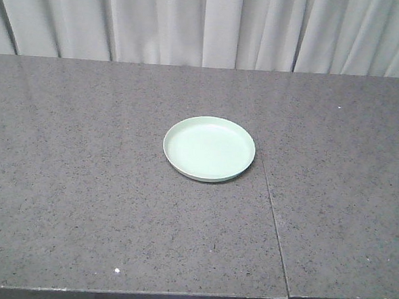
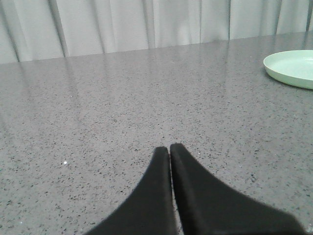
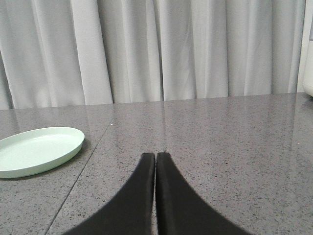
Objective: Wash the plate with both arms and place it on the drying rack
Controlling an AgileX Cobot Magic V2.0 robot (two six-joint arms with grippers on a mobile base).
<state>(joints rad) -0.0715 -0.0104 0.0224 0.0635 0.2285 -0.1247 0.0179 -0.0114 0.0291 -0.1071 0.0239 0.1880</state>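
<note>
Both the left pincer (image 2: 169, 147) and the right pincer (image 3: 155, 155) are sitting closed on nothing, and your plate (image 1: 209, 149) is lying flat on the desk (image 1: 81, 203) between them, rightward of the left, leftward of the right, seemingly nearer the right.

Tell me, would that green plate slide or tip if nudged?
The plate looks rigid and glossy, so it would probably slide, not bend, on the polished counter. Lying flat with a low rim, it seems unlikely to tip or roll.
</note>
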